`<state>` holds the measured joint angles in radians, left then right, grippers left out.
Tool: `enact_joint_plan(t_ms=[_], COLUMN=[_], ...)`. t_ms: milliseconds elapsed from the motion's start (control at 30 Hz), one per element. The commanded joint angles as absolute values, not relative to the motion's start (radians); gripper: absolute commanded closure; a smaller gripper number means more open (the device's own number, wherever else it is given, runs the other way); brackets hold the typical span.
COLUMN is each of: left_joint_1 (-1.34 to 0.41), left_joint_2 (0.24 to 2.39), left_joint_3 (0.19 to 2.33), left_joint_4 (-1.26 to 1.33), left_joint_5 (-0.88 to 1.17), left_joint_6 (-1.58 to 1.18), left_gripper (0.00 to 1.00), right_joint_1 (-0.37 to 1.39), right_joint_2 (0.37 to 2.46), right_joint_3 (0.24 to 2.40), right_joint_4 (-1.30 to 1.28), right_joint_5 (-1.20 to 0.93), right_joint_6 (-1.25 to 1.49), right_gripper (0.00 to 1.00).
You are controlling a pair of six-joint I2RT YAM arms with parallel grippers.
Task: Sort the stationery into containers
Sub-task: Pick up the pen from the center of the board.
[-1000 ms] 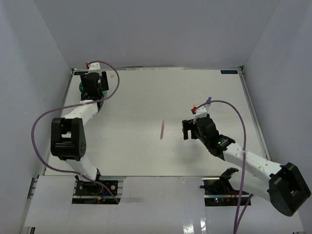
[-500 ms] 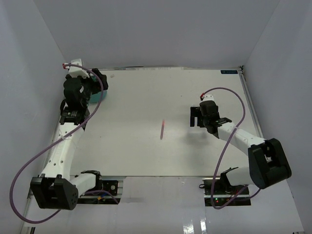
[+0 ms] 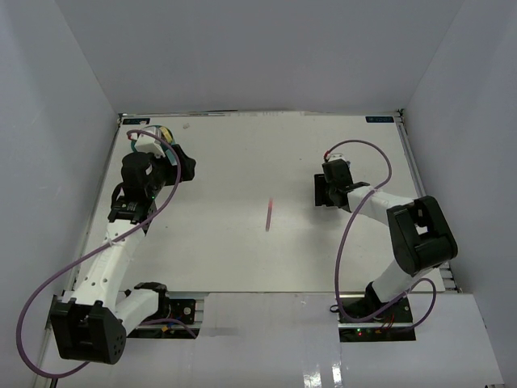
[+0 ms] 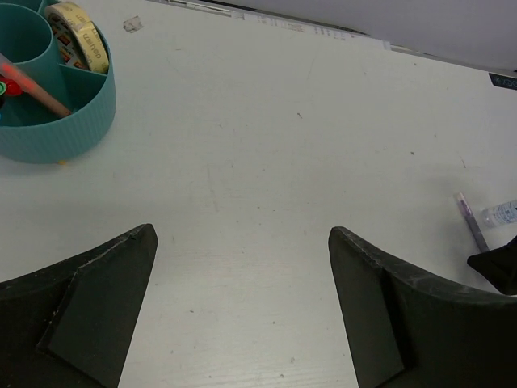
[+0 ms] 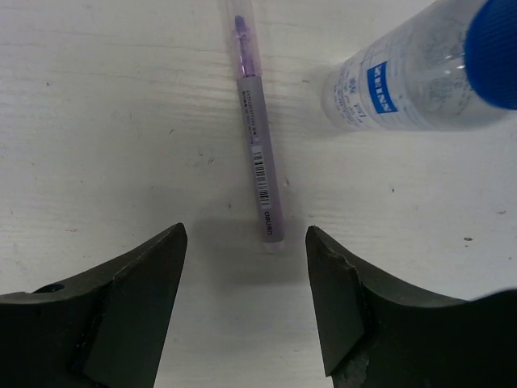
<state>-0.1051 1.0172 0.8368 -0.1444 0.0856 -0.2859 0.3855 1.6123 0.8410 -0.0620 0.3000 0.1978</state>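
Two white-and-black arms stretched over a white tabletop point(image 3: 242, 162). At the far-left corner stood the round teal organizer point(image 4: 60, 129), largely hidden behind the left arm point(image 3: 109, 246) when seen from above. A cream tape roll point(image 4: 78, 36) stood on edge in one of its compartments, against the outer wall. In the neighbouring compartment a red-orange marker point(image 4: 36, 90) leaned, with a green cap point(image 4: 3, 87) just beside it at the picture's edge. A small clear scrap point(image 4: 132, 24) lay near the far edge, just beside the organizer and apart from it. The left arm's jaws hung wide open and empty over bare tabletop near that corner, the two dark fingers point(image 4: 89, 315) well apart and nothing between them.

Toward the right edge, roughly midway between the far and near edges, the right arm point(image 3: 373, 204) bent down over a purple-tinted marker point(image 5: 257, 149) lying flat. The right arm's jaws stood open, the fingers point(image 5: 133, 299) on either side of one end of the marker, with a gap showing on both sides and no grip on it. Just beside that marker, not touching it, lay a small clear bottle point(image 5: 404, 81) on its side, its blue cap point(image 5: 494, 48) running out of the frame. The bottle carried a blue-and-white label. A pink marker point(image 3: 269, 214) lay alone near the middle of the tabletop, well apart from both arms and from the organizer.
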Motion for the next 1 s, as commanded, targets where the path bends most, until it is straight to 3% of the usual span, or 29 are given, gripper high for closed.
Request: enact_joint_plan(t_ms=[0, 433, 533, 633, 767, 800, 833, 900, 967], left_joint_1=[-0.117, -0.132, -0.133, -0.133, -0.133, -0.133, -0.133, -0.132, -0.133], left_joint_2=[0.985, 0.979, 0.977, 0.976, 0.980, 0.980, 0.982, 0.983, 0.985], left_joint_3=[0.847, 0.844, 0.844, 0.842, 0.842, 0.842, 0.842, 0.841, 0.838], left_joint_4=[-0.147, -0.147, -0.147, -0.147, -0.146, -0.146, -0.146, -0.144, -0.138], left_joint_5=[0.071, 0.064, 0.069, 0.072, 0.080, 0.083, 0.092, 0.107, 0.143], left_joint_6=[-0.287, -0.287, -0.287, -0.288, -0.291, -0.293, -0.296, -0.302, -0.316], left_gripper=[0.02, 0.02, 0.02, 0.02, 0.02, 0.02, 0.02, 0.02, 0.02], right_joint_1=[0.380, 0.382, 0.382, 0.383, 0.390, 0.394, 0.399, 0.408, 0.423], right_joint_2=[1.638, 1.718, 1.736, 1.752, 1.763, 1.766, 1.772, 1.773, 1.769], right_joint_3=[0.867, 0.902, 0.919, 0.931, 0.939, 0.940, 0.942, 0.945, 0.943], right_joint_4=[-0.032, -0.044, -0.057, -0.067, -0.071, -0.074, -0.075, -0.084, -0.086], right_joint_5=[0.285, 0.279, 0.267, 0.256, 0.239, 0.238, 0.236, 0.233, 0.235], right_joint_6=[0.184, 0.166, 0.158, 0.155, 0.153, 0.153, 0.153, 0.156, 0.160], right_gripper=[0.33, 0.37, 0.48, 0.51, 0.62, 0.66, 0.81, 0.89, 0.90])
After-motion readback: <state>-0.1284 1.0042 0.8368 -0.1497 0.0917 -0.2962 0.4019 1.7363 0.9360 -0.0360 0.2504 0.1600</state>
